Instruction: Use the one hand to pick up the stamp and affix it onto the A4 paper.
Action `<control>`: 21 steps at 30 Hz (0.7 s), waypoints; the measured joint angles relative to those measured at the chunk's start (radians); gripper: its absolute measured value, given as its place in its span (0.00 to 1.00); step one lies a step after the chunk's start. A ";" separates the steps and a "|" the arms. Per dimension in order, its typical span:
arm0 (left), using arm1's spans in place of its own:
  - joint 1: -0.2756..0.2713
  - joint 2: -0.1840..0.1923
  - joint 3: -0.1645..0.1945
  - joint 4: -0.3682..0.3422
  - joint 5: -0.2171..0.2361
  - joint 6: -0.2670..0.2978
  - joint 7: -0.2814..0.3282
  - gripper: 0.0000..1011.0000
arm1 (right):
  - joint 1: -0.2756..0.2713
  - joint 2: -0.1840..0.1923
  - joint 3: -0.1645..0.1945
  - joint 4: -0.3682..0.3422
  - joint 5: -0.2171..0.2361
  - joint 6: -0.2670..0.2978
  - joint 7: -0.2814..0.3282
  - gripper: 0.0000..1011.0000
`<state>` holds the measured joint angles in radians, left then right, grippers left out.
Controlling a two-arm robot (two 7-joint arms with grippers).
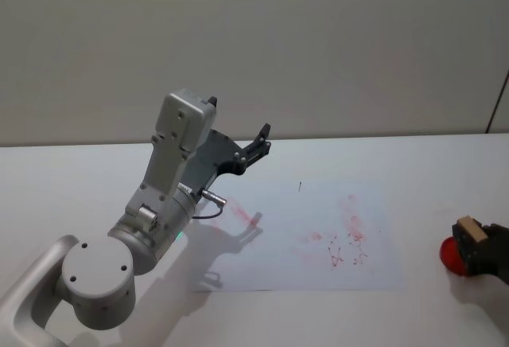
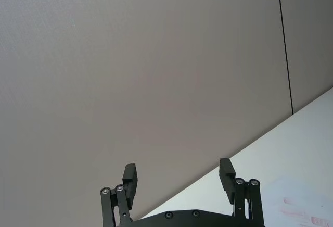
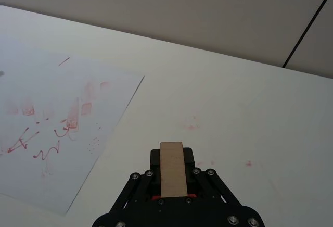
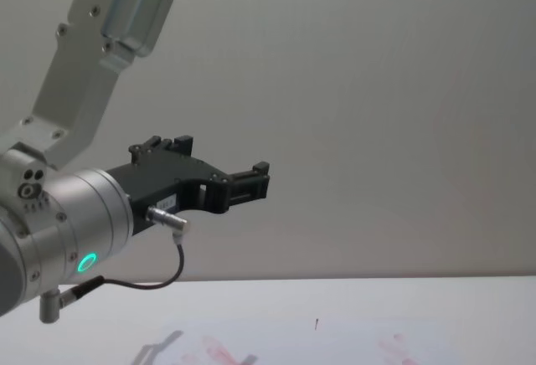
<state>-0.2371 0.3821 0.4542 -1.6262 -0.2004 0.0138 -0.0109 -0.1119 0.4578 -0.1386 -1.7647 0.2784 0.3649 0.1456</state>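
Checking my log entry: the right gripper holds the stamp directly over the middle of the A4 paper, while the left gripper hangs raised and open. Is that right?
Not quite. The right gripper holds the stamp beside the A4 paper, past its right edge, not over its middle; the head view shows this. The left gripper is indeed raised and open.

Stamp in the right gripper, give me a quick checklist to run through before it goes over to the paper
1. Stamp held: ok. The right gripper is shut on it, and it sits upright between the fingers.
2. Red ink pad reached: ok. The gripper is at it, at the table's right edge.
3. Ink on the stamp face: cannot tell, the face points away from the cameras.
4. A4 paper lying flat: ok. It lies to the left of the right gripper, already carrying red marks.
5. Path to the paper: ok. Bare table lies between.
6. Left gripper out of the way: ok. It hangs open, raised over the paper's far left corner.
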 joint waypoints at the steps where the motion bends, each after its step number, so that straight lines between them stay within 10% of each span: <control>1: 0.000 0.000 0.000 0.000 0.000 0.000 0.000 0.99 | 0.000 -0.001 0.000 0.002 -0.001 0.000 0.000 0.22; 21: 0.000 0.000 0.000 0.000 0.000 0.000 0.000 0.99 | 0.034 -0.026 -0.014 0.053 -0.031 0.008 0.019 0.22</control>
<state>-0.2372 0.3821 0.4542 -1.6262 -0.2004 0.0139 -0.0109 -0.0781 0.4317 -0.1529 -1.7121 0.2475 0.3732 0.1648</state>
